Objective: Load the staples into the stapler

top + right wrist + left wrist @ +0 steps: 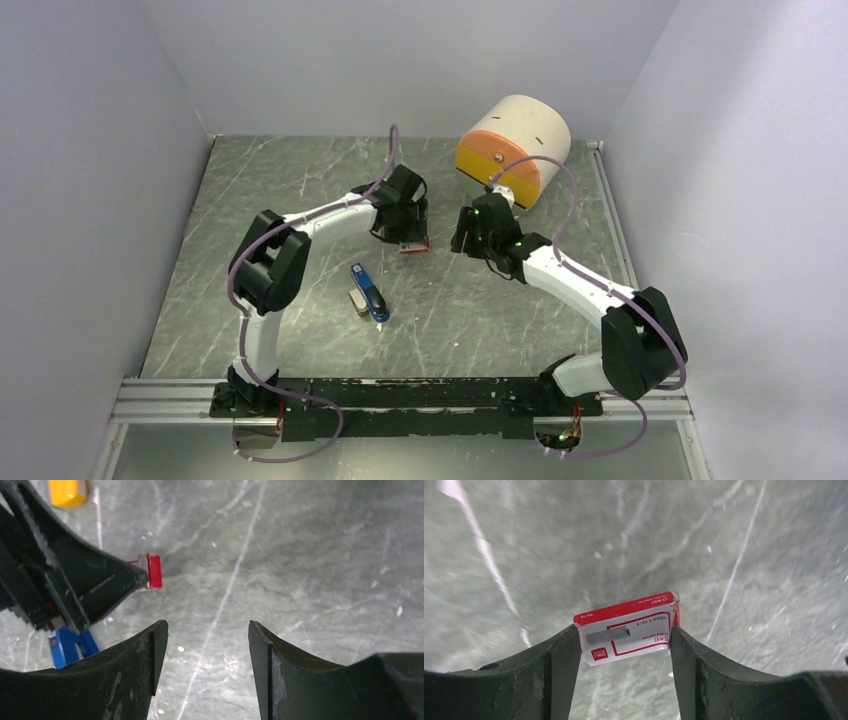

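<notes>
My left gripper [408, 238] [623, 629] is shut on a small red-and-white staple box [634, 620], its fingertips pressing on the box's two ends. The box shows in the top view [412, 247] and the right wrist view [154, 571]. A grey strip of staples is only printed on the box; the loose staples are hidden. The blue stapler [370, 292] [70, 647] lies on the table nearer the arm bases than the box. My right gripper [466, 238] [207, 624] is open and empty, just right of the box.
A little grey-beige block [357, 300] [67, 491] lies against the stapler's left side. A large cream and orange cylinder [512, 145] stands at the back right. Grey walls close in the marbled table [300, 190] on three sides.
</notes>
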Controlling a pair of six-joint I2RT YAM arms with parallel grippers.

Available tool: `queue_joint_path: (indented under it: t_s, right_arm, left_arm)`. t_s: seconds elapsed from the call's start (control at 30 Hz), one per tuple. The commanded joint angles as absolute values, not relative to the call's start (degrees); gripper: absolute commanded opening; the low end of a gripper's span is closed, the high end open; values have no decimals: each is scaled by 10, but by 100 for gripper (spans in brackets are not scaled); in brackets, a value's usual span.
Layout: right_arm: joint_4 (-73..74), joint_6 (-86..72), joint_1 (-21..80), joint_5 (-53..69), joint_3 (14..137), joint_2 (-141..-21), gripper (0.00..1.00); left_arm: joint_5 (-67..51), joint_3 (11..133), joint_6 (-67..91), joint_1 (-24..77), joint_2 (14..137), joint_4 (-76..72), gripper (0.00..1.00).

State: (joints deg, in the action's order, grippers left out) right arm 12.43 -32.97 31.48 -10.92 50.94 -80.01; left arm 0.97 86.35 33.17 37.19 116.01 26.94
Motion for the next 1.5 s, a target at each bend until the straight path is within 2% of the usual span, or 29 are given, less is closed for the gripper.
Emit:
queue_joint_path:
  t_s: [0.0, 0.2, 0.53, 0.63, 0.83, 0.97, 1.07, 1.47]
  right_arm:
    - [122, -342, 287, -61, 465, -774, 64]
    - [95, -345, 264, -28, 422, -760, 63]
    - [90, -325, 261, -33, 420, -754, 63]
    - [66, -288, 261, -25, 420, -753, 62]
    - [19, -190, 262, 51, 443, -778, 56]
    - [34, -187, 277, 87, 480, -829, 59]
    - [57, -196, 302, 71, 509, -872, 59]
    - [102, -229, 347, 32, 567, -977, 47]
  left_arm:
    - [-1, 859, 329, 413, 1174, 308, 66]
    - [-21, 817, 323, 427, 1171, 283, 70]
    - [-69, 810, 306, 426, 1143, 248, 97]
    - [-43, 798, 318, 419, 1126, 244, 97]
    - [-71, 688, 382, 365, 1051, 149, 82]
    - [-105, 643, 392, 340, 1019, 105, 74]
    - [-130, 640, 390, 328, 1032, 109, 70]
    - [-196, 661, 373, 322, 1095, 96, 54]
